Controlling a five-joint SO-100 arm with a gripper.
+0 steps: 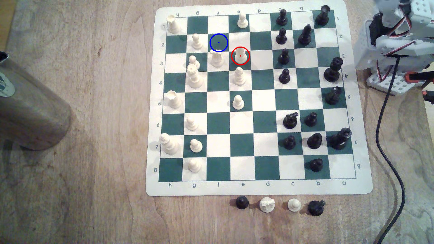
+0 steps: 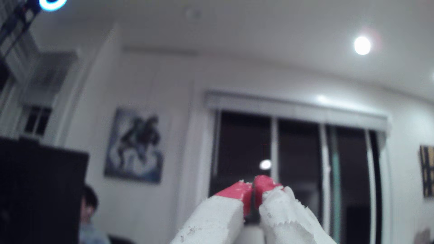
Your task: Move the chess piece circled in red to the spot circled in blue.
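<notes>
The chess piece (image 1: 240,55), a small cream-white chessman ringed in red, stands on a green square in row 3 of the board (image 1: 258,187). The spot (image 1: 218,42), a green square ringed in blue with a blue centre dot, lies one row back and one column toward the exterior view's left, with nothing on it. A white crowned piece (image 1: 216,58) stands just in front of the spot. In the wrist view my gripper (image 2: 253,187) points up at the room, its red-tipped white fingers pressed together with nothing between them. The arm's base (image 1: 399,42) sits off the board at the exterior view's top right.
White pieces crowd the exterior view's left half of the board, black ones the right. A white bishop (image 1: 239,76) stands directly in front of the circled piece. Several captured pieces (image 1: 266,204) lie below the board. A metal cylinder (image 1: 30,105) lies at far left; a black cable (image 1: 385,131) runs down the right.
</notes>
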